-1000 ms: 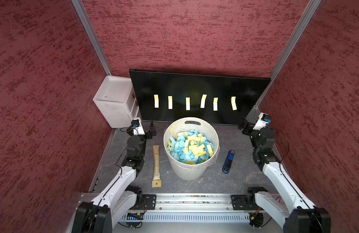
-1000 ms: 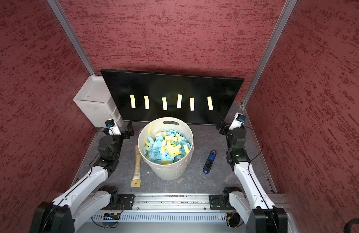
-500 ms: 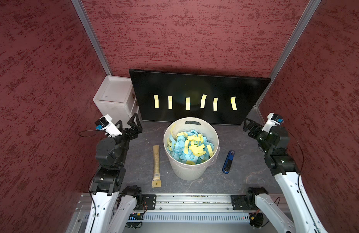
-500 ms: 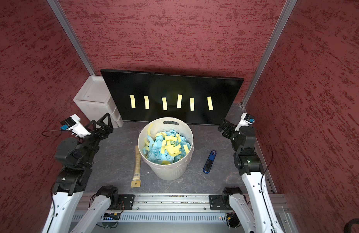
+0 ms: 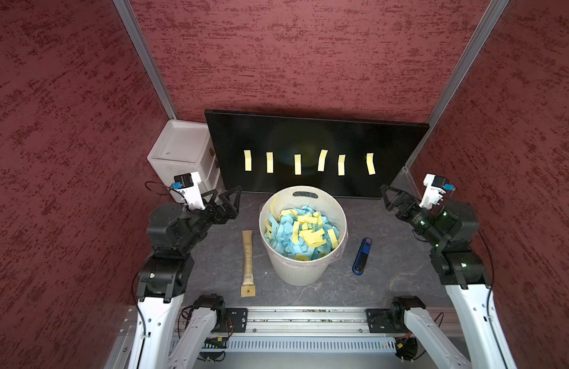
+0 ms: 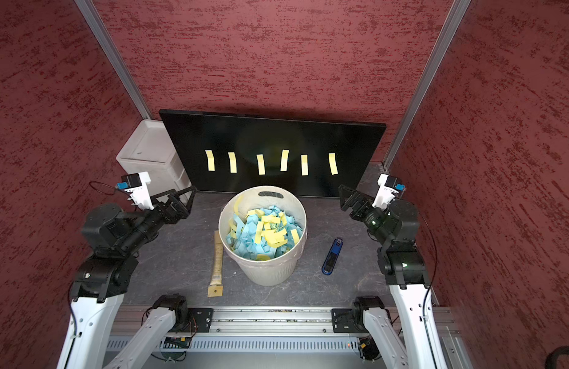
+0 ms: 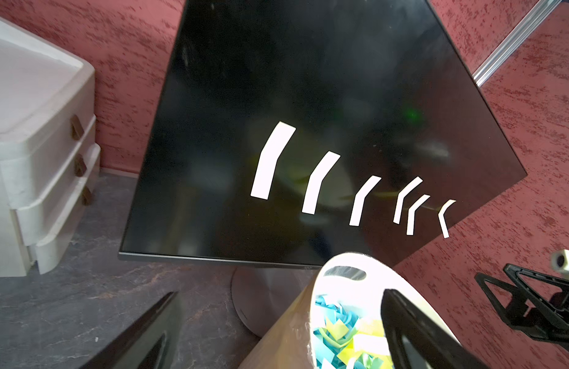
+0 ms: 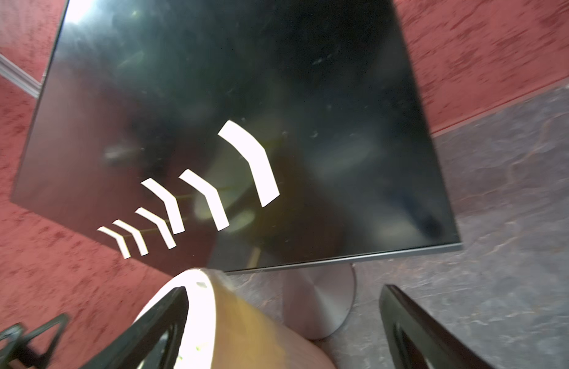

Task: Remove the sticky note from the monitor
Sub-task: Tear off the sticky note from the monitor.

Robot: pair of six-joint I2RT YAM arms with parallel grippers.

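Evidently sits at the start, with six yellow sticky notes (image 5: pixel 297 164) on the monitor (image 5: pixel 308 134) and left end effector (image 5: pixel 228 190) and right end effector (image 5: pixel 390 195) both open, empty, short of it.

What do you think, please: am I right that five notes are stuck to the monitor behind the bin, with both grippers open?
Six notes, not five, as both top views show; they are stuck to the monitor behind the bin, left gripper and right gripper open.
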